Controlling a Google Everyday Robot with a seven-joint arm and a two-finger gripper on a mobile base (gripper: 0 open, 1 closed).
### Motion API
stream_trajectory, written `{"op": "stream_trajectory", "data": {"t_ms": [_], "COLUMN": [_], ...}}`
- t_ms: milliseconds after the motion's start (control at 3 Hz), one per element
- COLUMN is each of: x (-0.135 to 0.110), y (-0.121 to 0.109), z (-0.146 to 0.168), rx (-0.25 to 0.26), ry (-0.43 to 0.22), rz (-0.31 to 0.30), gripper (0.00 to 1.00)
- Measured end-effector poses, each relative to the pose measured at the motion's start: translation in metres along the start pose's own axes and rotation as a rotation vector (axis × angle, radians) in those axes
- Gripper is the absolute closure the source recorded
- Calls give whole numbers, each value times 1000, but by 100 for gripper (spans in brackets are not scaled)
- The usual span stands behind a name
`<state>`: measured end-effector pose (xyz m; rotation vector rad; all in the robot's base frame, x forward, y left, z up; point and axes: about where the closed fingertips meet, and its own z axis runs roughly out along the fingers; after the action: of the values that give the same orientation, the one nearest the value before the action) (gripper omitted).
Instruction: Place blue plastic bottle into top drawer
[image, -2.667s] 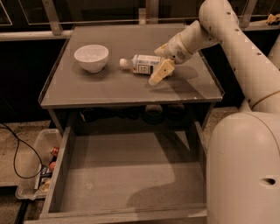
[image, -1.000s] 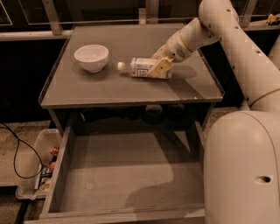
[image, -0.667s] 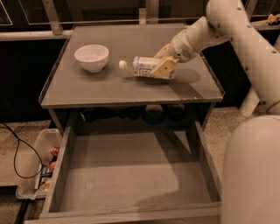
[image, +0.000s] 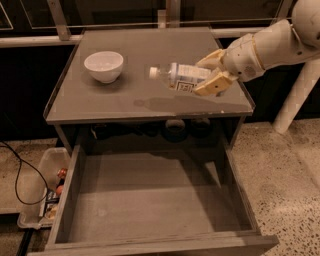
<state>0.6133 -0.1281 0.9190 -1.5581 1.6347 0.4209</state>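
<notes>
The blue plastic bottle (image: 179, 77) is clear with a white cap and a pale label. It is held lying on its side, cap to the left, lifted above the grey cabinet top (image: 125, 100); its shadow falls on the top below it. My gripper (image: 211, 72) reaches in from the right and is shut on the bottle's base end, one finger above and one below. The top drawer (image: 150, 205) stands pulled out below the cabinet front, its flat bottom bare.
A white bowl (image: 104, 65) sits at the left of the cabinet top. A small clear plastic bin (image: 42, 192) of clutter and a black cable (image: 17, 175) lie on the floor at the left of the drawer. A white post (image: 295, 100) stands at the right.
The gripper has closed on the bottle and lifted it off the cabinet top, carrying it toward the front edge. The view is unchanged.
</notes>
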Motion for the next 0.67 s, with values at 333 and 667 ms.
{"op": "stream_trajectory", "data": {"t_ms": [333,667], "x": [10,34], "y": [50,101], "z": [-10,-2], "rx": [-3,-22], "ry": [-8,-11], "rz": [-35,-32], "gripper": [100,100]}}
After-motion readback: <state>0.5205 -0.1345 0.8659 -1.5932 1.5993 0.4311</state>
